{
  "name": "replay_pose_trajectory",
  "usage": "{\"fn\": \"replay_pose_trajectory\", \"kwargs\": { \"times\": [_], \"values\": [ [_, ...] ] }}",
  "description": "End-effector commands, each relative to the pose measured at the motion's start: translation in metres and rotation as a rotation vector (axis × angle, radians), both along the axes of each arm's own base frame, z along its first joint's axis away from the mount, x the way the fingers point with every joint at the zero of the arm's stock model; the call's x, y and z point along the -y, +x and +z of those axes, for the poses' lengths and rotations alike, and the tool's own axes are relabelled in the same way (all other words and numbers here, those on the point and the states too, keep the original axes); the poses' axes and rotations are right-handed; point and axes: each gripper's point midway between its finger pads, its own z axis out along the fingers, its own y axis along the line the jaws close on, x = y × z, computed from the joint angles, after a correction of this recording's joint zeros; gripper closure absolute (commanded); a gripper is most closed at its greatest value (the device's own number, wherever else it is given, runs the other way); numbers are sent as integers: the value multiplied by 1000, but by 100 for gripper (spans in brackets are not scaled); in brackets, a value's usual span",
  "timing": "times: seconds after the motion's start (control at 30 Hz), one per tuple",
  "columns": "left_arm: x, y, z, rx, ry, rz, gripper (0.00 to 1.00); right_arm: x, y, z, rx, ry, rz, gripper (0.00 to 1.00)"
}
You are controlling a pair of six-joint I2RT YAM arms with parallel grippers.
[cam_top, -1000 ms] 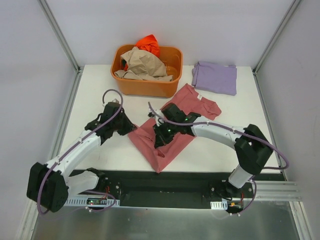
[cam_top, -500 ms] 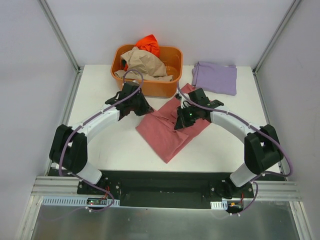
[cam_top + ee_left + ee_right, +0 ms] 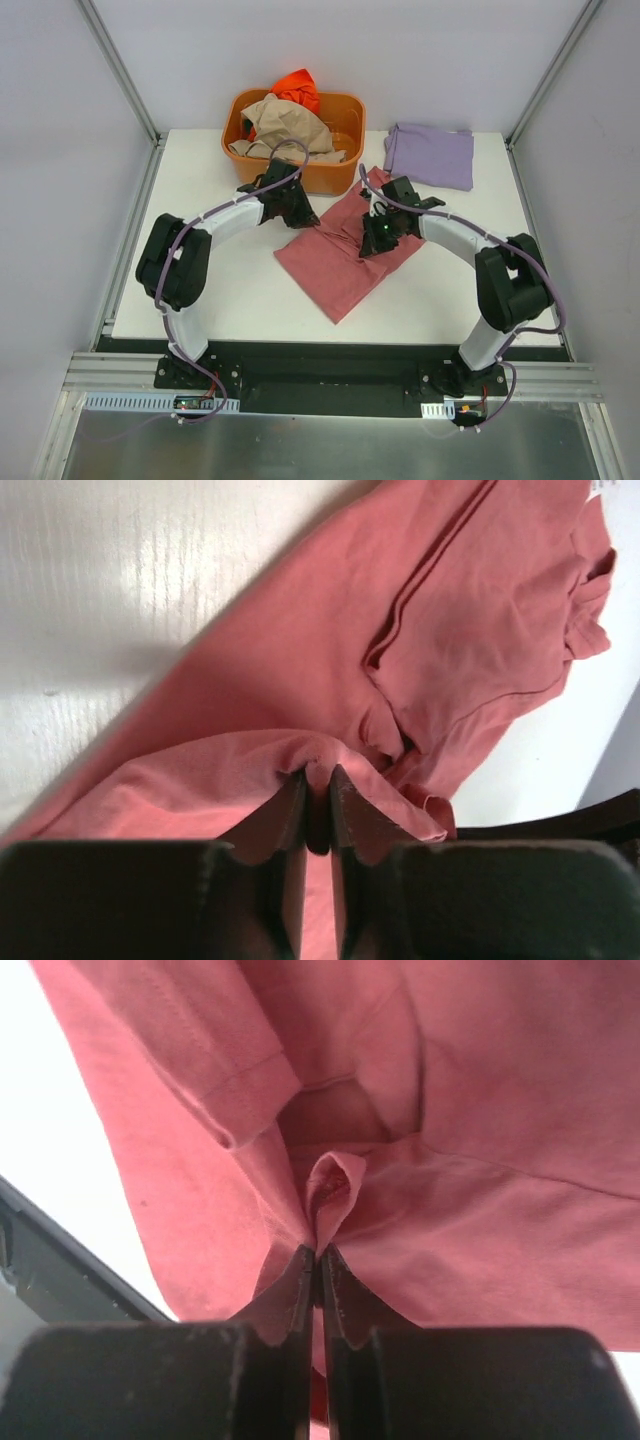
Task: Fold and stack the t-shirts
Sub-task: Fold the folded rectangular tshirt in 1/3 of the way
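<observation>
1. The red shirt [image 3: 335,265] lies mid-tabletop [image 3: 220,290], one corner close to the near edge. The left claw [image 3: 317,780] and right claw [image 3: 318,1255] each clench a thin fold of it.
2. Risks: so small a pinch may slip under tension; uneven pulling would bunch the cloth; the left claw, just beside the tub [image 3: 290,178], may knock it.
3. Count: four shirts, namely one red, one purple shirt [image 3: 430,155] at the far right corner, one tan shirt [image 3: 290,125] and one orange shirt [image 3: 297,88] in the tub. One tub; two claws.

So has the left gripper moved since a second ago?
Yes. The left gripper has gone farther out and rightward, ending close beside the orange tub, pinching the rose-red t-shirt.
</observation>
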Motion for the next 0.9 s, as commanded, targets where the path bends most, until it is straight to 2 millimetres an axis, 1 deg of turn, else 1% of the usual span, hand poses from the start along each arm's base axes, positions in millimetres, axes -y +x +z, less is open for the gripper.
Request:
{"fn": "replay_pose_trajectory", "kwargs": {
  "times": [0.0,0.03,0.07,0.13,0.17,0.2,0.23,0.27,0.37,0.43,0.47,0.5,0.57,0.63,0.67,0.77,0.87],
  "values": [
    [-2,28,12,106,53,9,84,20,20,-21,-24,-103,-99,87],
    [-3,29,9,102,65,7,73,23,25,-25,-20,-122,-122,79],
    [-2,31,9,106,71,3,60,28,32,-27,-4,-151,-150,74],
    [-1,33,9,109,79,-14,40,34,40,-24,29,-181,-175,56],
    [-1,32,12,115,78,-24,36,37,42,-20,43,-190,-187,53],
    [-1,31,15,121,79,-33,31,40,44,-14,63,-200,-198,44],
    [-3,29,19,130,80,-38,27,45,46,-7,84,-214,-219,30],
    [-5,27,21,139,87,-35,22,52,47,-2,109,-234,-238,4],
    [-21,15,31,177,125,-21,1,70,43,20,182,-274,-286,4],
    [-36,4,41,210,155,-5,1,74,35,31,211,-259,-290,4],
    [-43,-3,42,217,169,0,1,72,30,39,228,-234,-273,4],
    [-50,-9,42,223,181,4,1,68,25,44,233,-203,-253,4],
    [-62,-22,39,213,199,15,1,53,8,50,200,-125,-188,4],
    [-73,-35,29,188,219,18,1,43,-10,47,152,-88,-164,4],
    [-78,-44,20,160,233,15,1,43,-17,43,132,-86,-171,4],
    [-86,-61,0,91,250,17,1,56,-27,25,84,-111,-312,4],
    [-88,-74,-17,34,251,12,1,61,-38,5,-3,-109,-450,4]
  ]
}}
